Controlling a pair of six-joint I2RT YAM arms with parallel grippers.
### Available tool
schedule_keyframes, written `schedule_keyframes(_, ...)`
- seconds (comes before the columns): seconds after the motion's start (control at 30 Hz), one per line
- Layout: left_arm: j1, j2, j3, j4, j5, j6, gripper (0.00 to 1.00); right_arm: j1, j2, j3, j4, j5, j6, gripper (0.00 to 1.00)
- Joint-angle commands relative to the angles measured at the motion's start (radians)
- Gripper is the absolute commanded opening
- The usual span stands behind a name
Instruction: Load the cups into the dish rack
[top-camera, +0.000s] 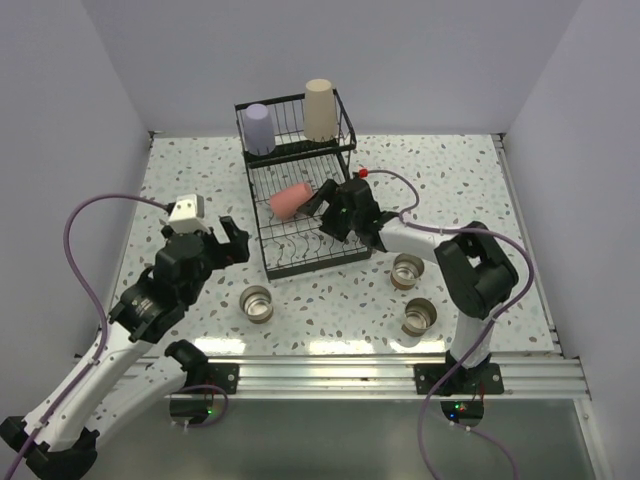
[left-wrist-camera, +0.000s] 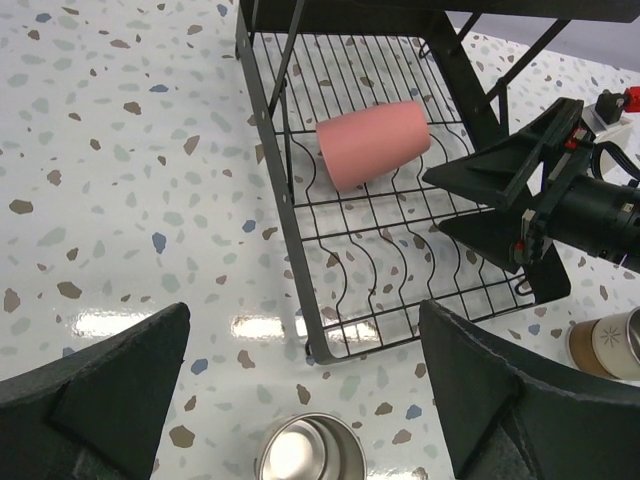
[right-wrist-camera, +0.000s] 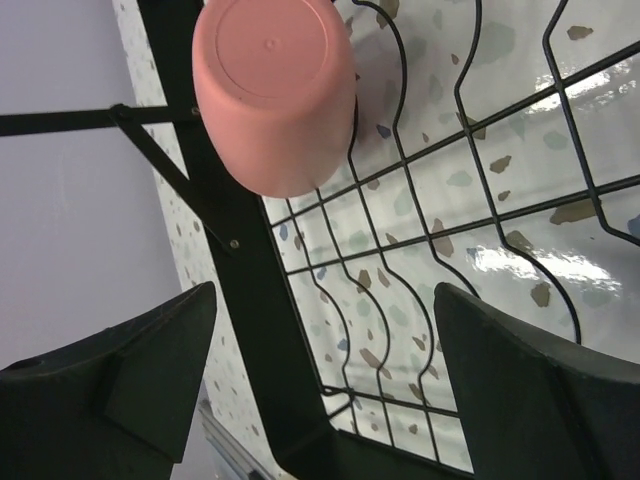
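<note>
The black wire dish rack (top-camera: 262, 205) stands at the table's middle back. A lavender cup (top-camera: 259, 128) and a tall beige cup (top-camera: 320, 110) stand upside down in its upper basket. A red-pink cup (top-camera: 291, 200) lies on its side in the lower tray; it also shows in the left wrist view (left-wrist-camera: 373, 142) and the right wrist view (right-wrist-camera: 275, 95). My right gripper (top-camera: 322, 212) is open and empty over the lower tray, just right of that cup. My left gripper (top-camera: 232, 240) is open and empty, left of the rack, above a short tan-and-metallic cup (top-camera: 258, 303) (left-wrist-camera: 310, 450). No clear glass cup is in view.
Two more short tan-and-metallic cups (top-camera: 408, 270) (top-camera: 419, 317) stand on the speckled table right of the rack, near the right arm's base. White walls close the left, back and right sides. A metal rail (top-camera: 330, 370) runs along the near edge.
</note>
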Motion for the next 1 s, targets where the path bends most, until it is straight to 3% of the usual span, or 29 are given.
schedule_keyframes(0.0, -0.006, -0.007, 0.037, -0.011, 0.028, -0.002, 0.99, 0.016, -0.050, -0.023, 0.113, 0.162, 0.085, 0.95)
schedule_keyframes(0.23, -0.006, -0.058, 0.066, -0.081, 0.054, 0.055, 0.99, 0.028, 0.019, -0.034, 0.307, 0.230, 0.151, 0.98)
schedule_keyframes(0.47, -0.006, -0.108, 0.061, -0.111, 0.063, 0.122, 1.00, 0.059, 0.105, 0.051, 0.313, 0.322, 0.160, 0.98)
schedule_keyframes(0.97, -0.007, -0.159, 0.078, -0.126, 0.118, 0.122, 1.00, 0.107, 0.224, 0.114, 0.350, 0.483, 0.191, 0.98)
